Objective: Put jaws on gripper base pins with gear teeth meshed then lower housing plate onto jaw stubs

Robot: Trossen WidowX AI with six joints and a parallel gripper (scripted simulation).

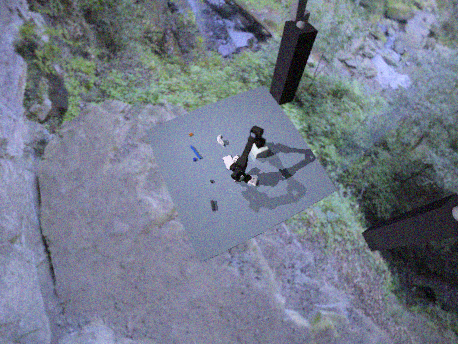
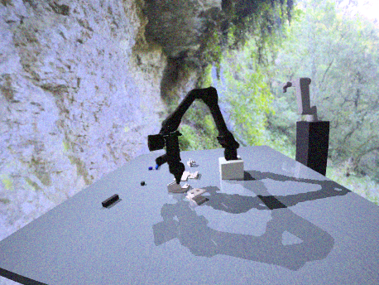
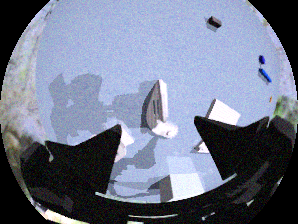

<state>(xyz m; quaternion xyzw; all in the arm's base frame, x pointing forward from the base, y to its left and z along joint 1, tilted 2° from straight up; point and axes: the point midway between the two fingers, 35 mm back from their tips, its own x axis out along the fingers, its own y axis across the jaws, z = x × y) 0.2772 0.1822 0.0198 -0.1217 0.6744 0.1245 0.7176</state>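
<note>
My gripper [image 3: 158,124] [image 2: 178,182] is open, fingers wide apart and pointing down. A pale jaw-like piece [image 3: 158,102] [image 2: 177,189] with a whiter, seemingly toothed end lies below and between the fingers, not gripped. Another pale piece [image 1: 253,180] [image 2: 195,193] lies to one side, mostly behind the left finger in the wrist view. A white flat piece [image 1: 230,160] [image 3: 224,113] lies on the other side, partly behind the right finger. A small white piece [image 1: 220,139] [image 2: 191,162] lies farther off. Which of these is base, second jaw or housing plate I cannot tell.
On the grey table [image 1: 195,235] [image 2: 124,253] lie a dark block [image 1: 212,205] [image 2: 110,200] [image 3: 214,22], a small dark piece [image 1: 212,181] [image 2: 142,183], blue pieces [image 1: 196,152] [image 3: 265,75] and an orange piece [image 1: 190,134]. The arm's white base block [image 2: 232,169] [image 3: 185,187] stands behind.
</note>
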